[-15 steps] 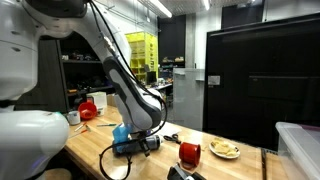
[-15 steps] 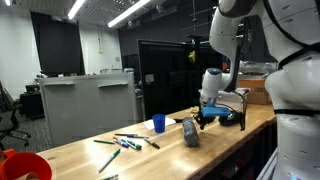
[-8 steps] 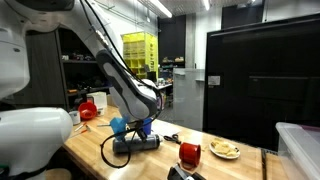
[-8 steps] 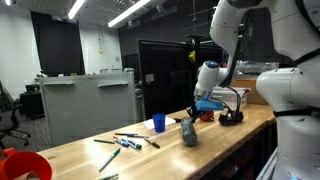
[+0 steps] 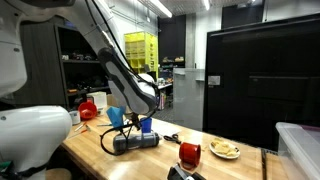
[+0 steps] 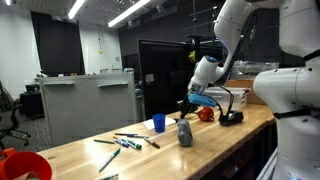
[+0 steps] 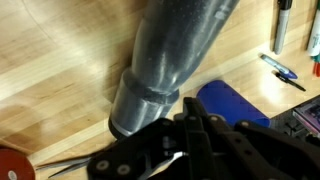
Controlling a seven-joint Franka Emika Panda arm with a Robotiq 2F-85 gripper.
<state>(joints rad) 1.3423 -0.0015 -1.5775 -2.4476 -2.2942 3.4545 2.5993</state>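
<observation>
My gripper (image 7: 196,142) fills the bottom of the wrist view, its black fingers drawn together with nothing between them. It hangs just above a tall grey bottle (image 7: 172,60) that lies on its side on the wooden table (image 7: 60,70). A blue cup (image 7: 236,106) stands right beside the bottle. In an exterior view the gripper (image 6: 189,105) hovers over the bottle (image 6: 185,133), with the blue cup (image 6: 158,123) a little further along the table. In an exterior view the gripper (image 5: 138,121) is next to the blue cup (image 5: 146,127).
Several markers (image 6: 125,142) lie on the table; some show in the wrist view (image 7: 284,70). A black device with a cable (image 5: 135,142) lies by the arm. A red cup (image 5: 190,153), a plate of food (image 5: 225,150), a clear bin (image 5: 300,145) and a red bowl (image 6: 20,165) are nearby.
The gripper has risen from low over the table and moved along the table, over the grey bottle by the blue cup.
</observation>
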